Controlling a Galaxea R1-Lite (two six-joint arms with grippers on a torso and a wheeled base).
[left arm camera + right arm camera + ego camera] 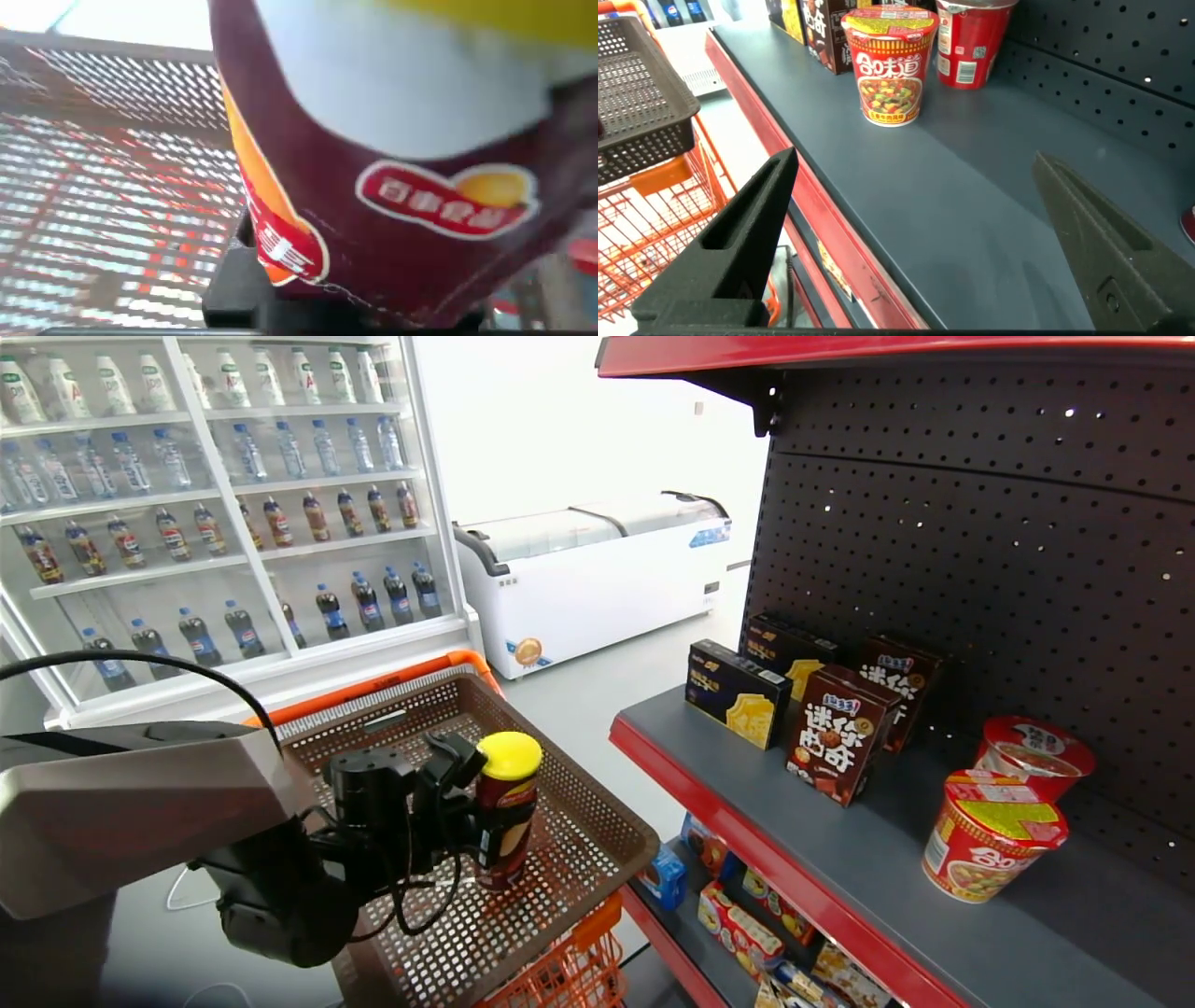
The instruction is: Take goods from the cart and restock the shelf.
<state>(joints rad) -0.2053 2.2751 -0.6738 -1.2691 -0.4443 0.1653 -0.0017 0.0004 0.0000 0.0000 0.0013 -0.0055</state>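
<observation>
A dark red chip can point(505, 817) with a yellow lid stands upright over the brown basket point(597, 821) of the orange cart. My left gripper point(464, 803) is shut on the can's side. Close up in the left wrist view, the can point(392, 187) has the basket mesh point(103, 187) behind it. My right gripper point(924, 252) is open, its fingers point(738, 243) spread wide above the grey shelf board point(971, 215), near its red front edge. Two red noodle cups point(889, 63) stand farther along the shelf.
The shelf point(840, 859) holds dark snack boxes point(738, 693) at its far end and noodle cups point(990, 835) nearer me, with bare board between and in front. A pegboard back wall point(980, 541) rises behind. Lower shelves hold packets point(738, 929). A drinks fridge point(215, 504) and chest freezer point(597, 569) stand beyond.
</observation>
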